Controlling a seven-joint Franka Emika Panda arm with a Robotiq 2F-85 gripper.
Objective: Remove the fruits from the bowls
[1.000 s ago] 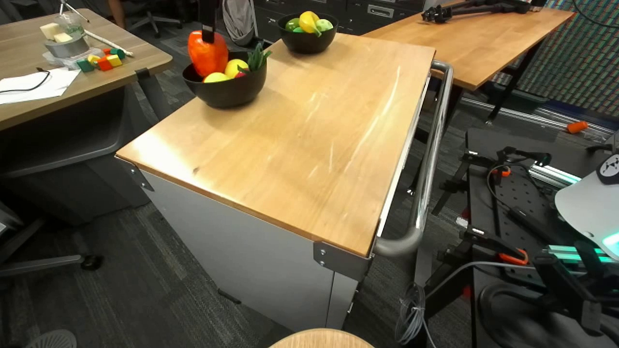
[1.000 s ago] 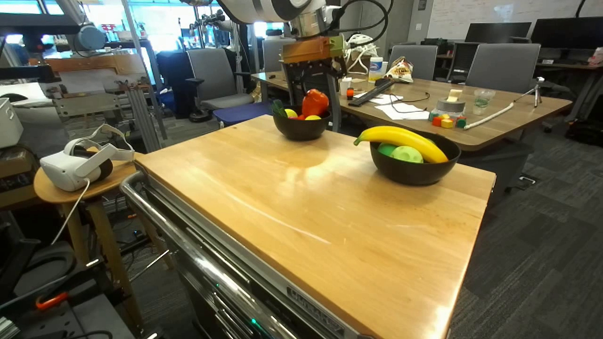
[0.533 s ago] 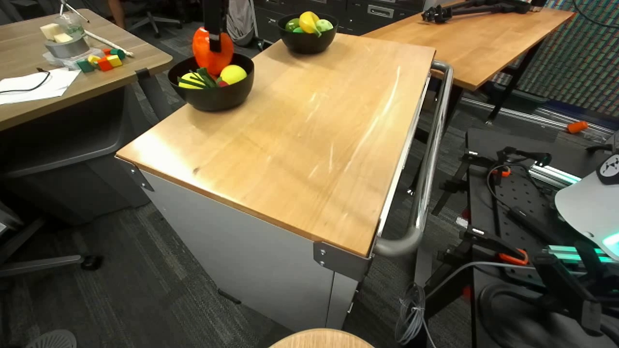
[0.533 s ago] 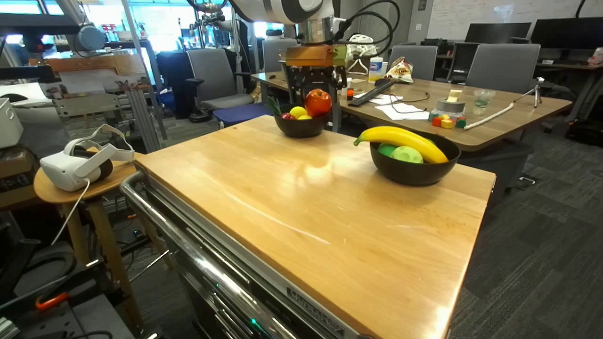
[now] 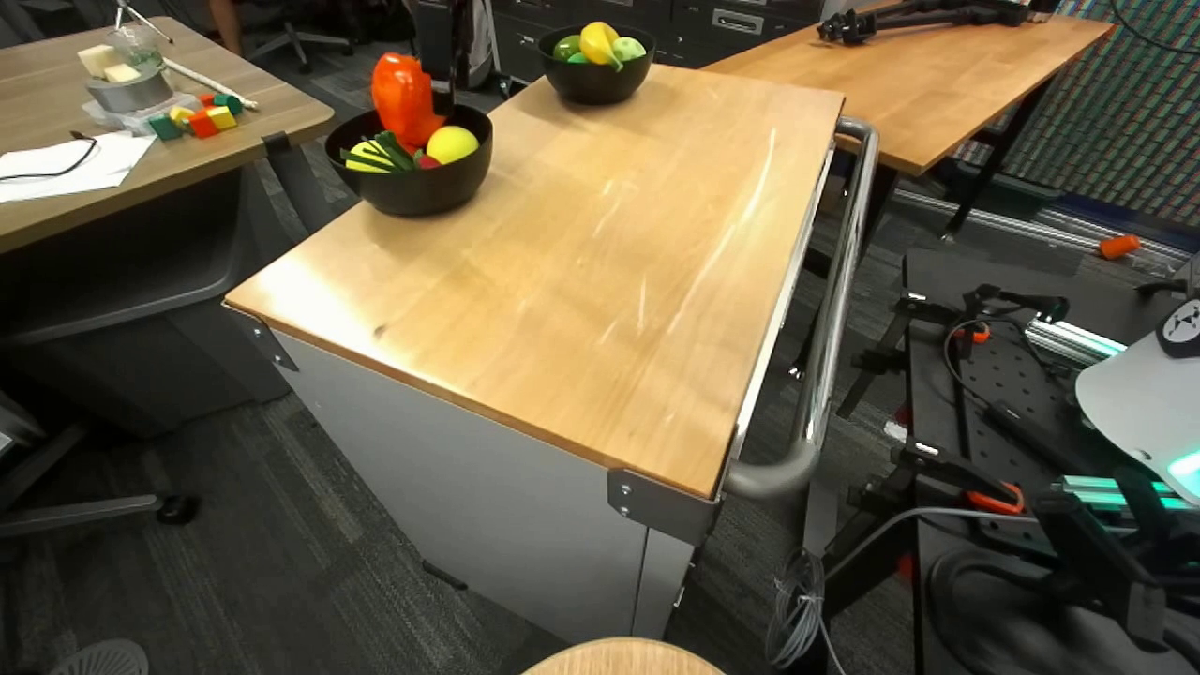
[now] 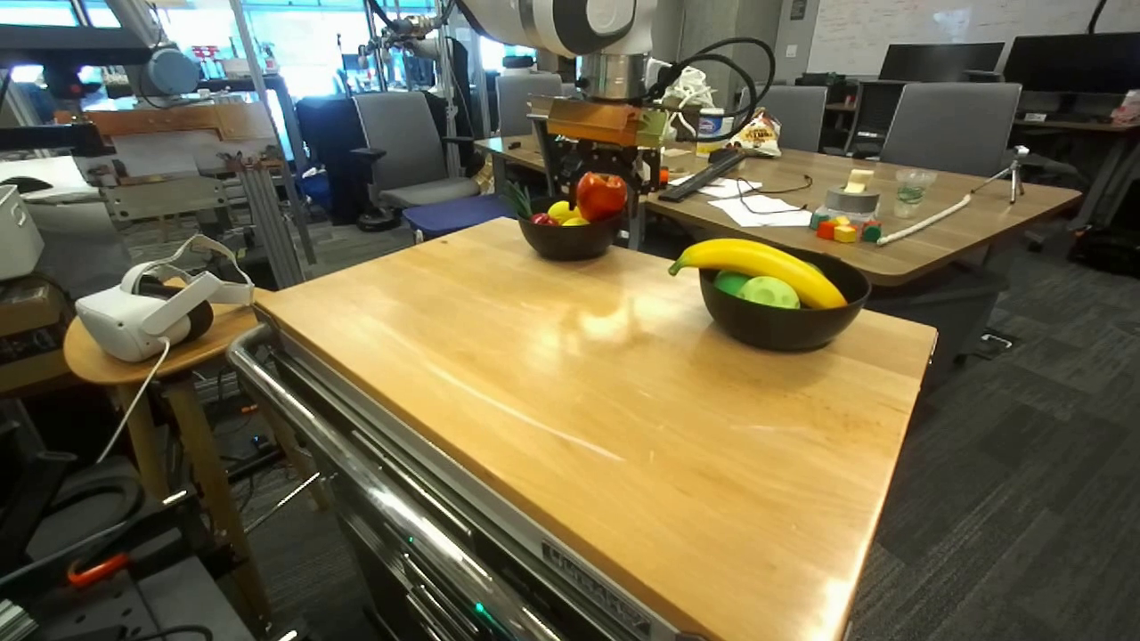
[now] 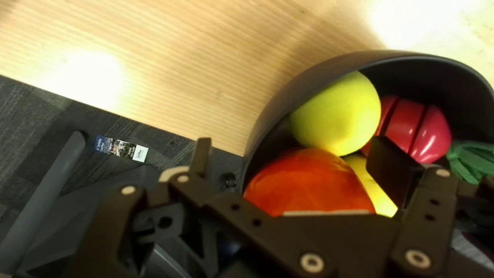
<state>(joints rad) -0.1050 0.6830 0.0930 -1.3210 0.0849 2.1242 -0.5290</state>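
Pale wood surfaces the worktop (image 6: 579,401), which fills the centre and lower part of the frame in an exterior view. A black bowl (image 6: 779,329) stands upright on it at right centre; a second black bowl (image 6: 570,247) stands at upper centre, well apart. Gripper (image 7: 292,154) condition: released, jaws standing wide apart, entering the wrist view from the bottom edge. Yellow banana (image 6: 757,258): lying across the right-centre bowl, one end past the rim. Red pepper (image 7: 308,183): in the second bowl, rising above its rim, showing between the jaws at centre of the wrist view; contact cannot be determined. Yellow ball (image 7: 339,116): same bowl, just beside the pepper, right of centre. Dark red piece (image 7: 413,127): farther right, marked with dark bands, green leaves (image 7: 469,160) beside it. Second yellow piece (image 7: 372,185): below the yellow ball in the frame, partly covered by the gripper. Pale green ball (image 6: 770,292): in the first bowl, below the banana.
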